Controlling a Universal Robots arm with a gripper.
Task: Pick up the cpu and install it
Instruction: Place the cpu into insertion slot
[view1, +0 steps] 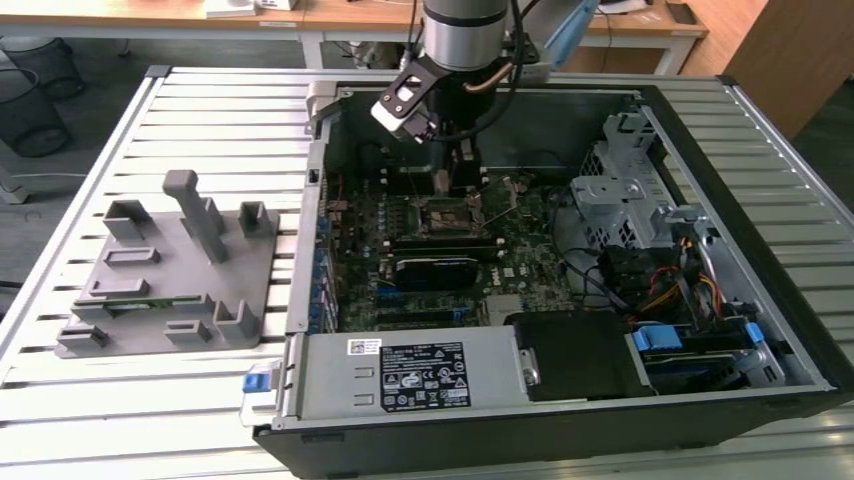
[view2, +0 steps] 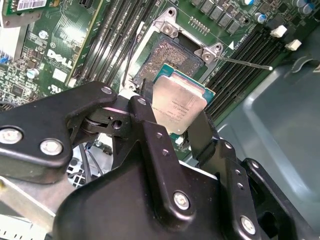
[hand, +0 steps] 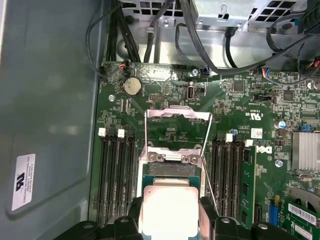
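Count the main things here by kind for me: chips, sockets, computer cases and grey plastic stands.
cpu: 1, held in the gripper
socket: 1
case: 1
grey fixture: 1
Total: 4

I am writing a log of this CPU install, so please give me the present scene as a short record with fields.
pincer: shut on the cpu, inside the open computer case
cpu: metal top facing the wrist cameras, gripped at two opposite edges, over the socket
socket: retention frame raised open, contact field partly uncovered
cpu touching socket: no
fixture: grey, on the slatted table, at the exterior view's left of the case
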